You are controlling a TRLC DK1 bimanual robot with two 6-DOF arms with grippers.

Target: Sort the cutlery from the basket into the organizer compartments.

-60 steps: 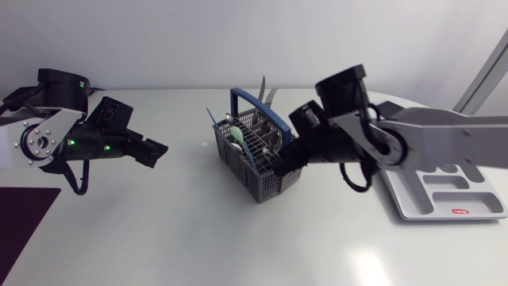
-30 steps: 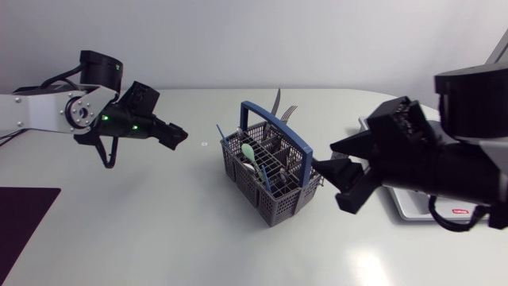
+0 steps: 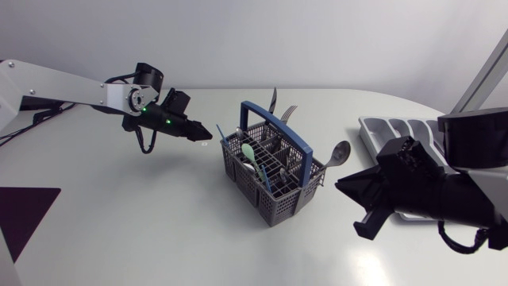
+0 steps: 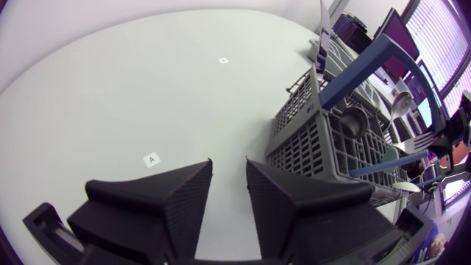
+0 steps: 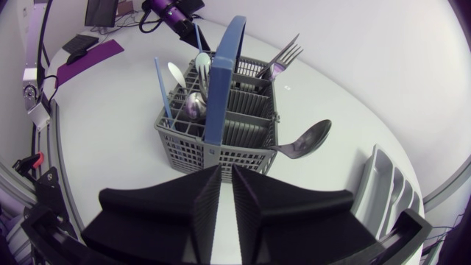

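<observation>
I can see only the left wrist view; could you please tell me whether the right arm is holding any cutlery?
Observer: No. In the right wrist view the right arm's jaws stand a narrow slit apart with nothing between them, facing the basket.
Operator: Thank you. Where is the organizer?
Observer: The organizer lies on the right of the table, partly behind that arm. The part that shows holds no cutlery.
Operator: Is anything coloured in the basket?
Observer: Yes, a pale green spoon stands beside the blue handle.
</observation>
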